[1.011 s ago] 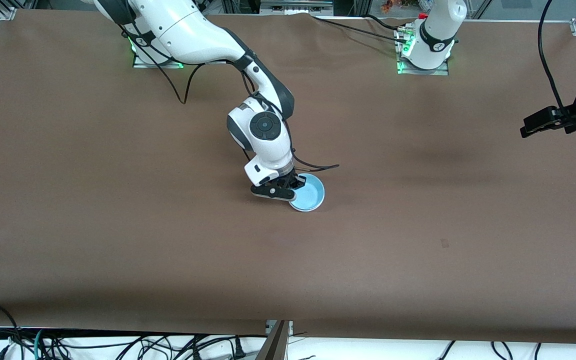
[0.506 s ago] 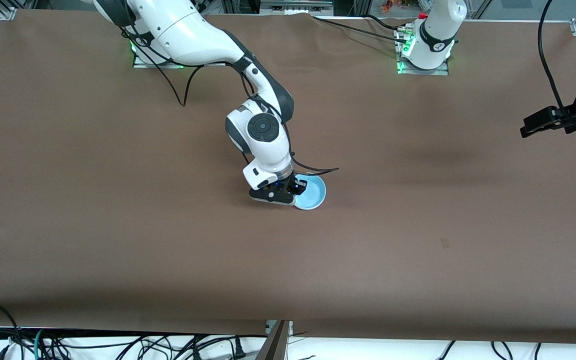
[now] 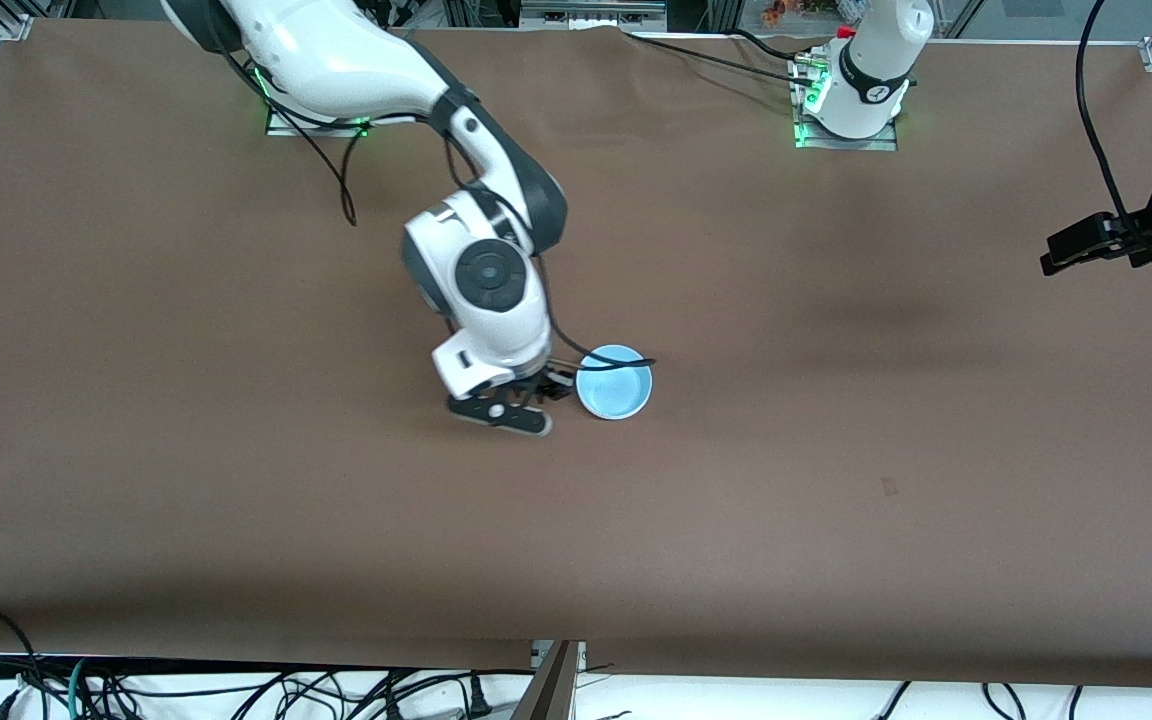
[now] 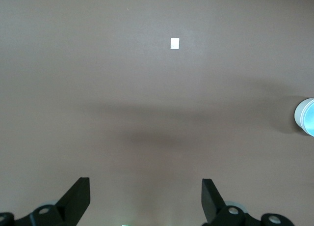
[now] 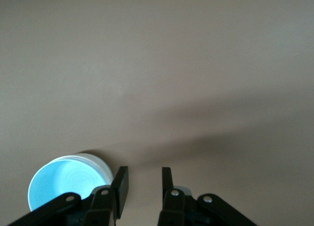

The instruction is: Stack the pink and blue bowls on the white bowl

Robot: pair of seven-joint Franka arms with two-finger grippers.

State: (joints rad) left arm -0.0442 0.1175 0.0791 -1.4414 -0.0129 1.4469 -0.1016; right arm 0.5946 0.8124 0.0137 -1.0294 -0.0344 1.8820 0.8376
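Note:
The light blue bowl (image 3: 614,382) sits upright mid-table, the top of a stack. In the right wrist view the blue bowl (image 5: 64,184) has the white bowl's wall (image 5: 101,163) showing around it. The pink bowl is hidden. My right gripper (image 3: 539,397) is just beside the stack, toward the right arm's end; it is open and empty (image 5: 143,184). My left gripper (image 3: 1066,252) waits high over the left arm's end of the table, wide open and empty (image 4: 145,199). The stack shows at the edge of the left wrist view (image 4: 306,117).
The brown table cover (image 3: 836,480) is bare around the stack. A black cable (image 3: 626,362) from my right wrist hangs across the bowl's rim. A small white tag (image 4: 174,43) lies on the cover below my left gripper.
My right gripper has let go of the blue bowl's rim and drawn back toward the right arm's end. The bowl stays where it was. The left arm has not moved.

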